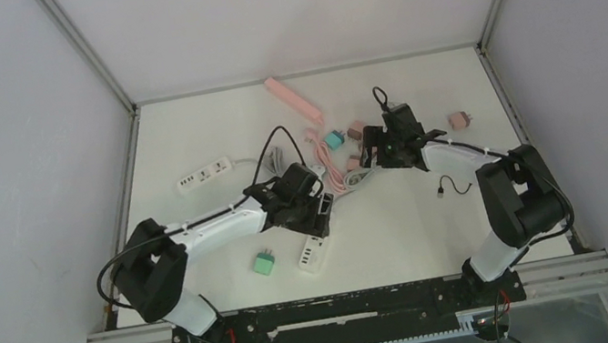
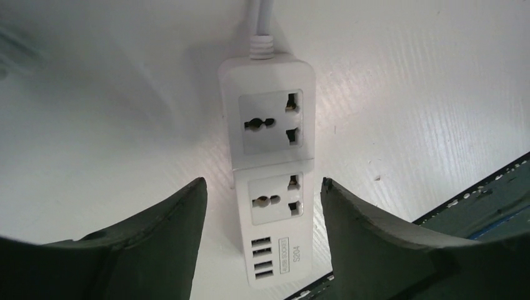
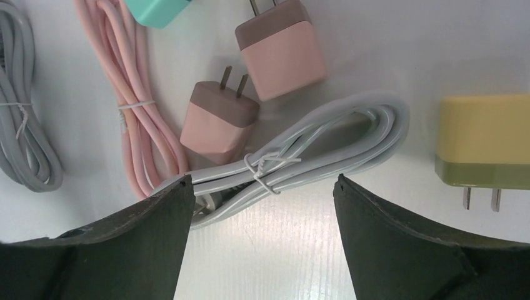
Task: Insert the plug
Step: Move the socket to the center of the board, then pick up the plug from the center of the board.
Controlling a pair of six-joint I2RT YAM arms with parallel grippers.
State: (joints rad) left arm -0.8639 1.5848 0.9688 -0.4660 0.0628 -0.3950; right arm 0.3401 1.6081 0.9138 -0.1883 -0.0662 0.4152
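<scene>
Left hand (image 2: pixel 262 184) and right hand (image 3: pixel 262 181) gape; only the right wrist view shows a yellow plug (image 3: pixel 484 140).

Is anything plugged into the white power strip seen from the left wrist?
No, the white power strip shows both its sockets with bare, empty holes.

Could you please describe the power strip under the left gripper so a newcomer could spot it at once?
On the table, look near the front edge, just right of the green charger. The white power strip lies there. Unlike the other white strip farther back, it sits between the left gripper's open fingers.
</scene>
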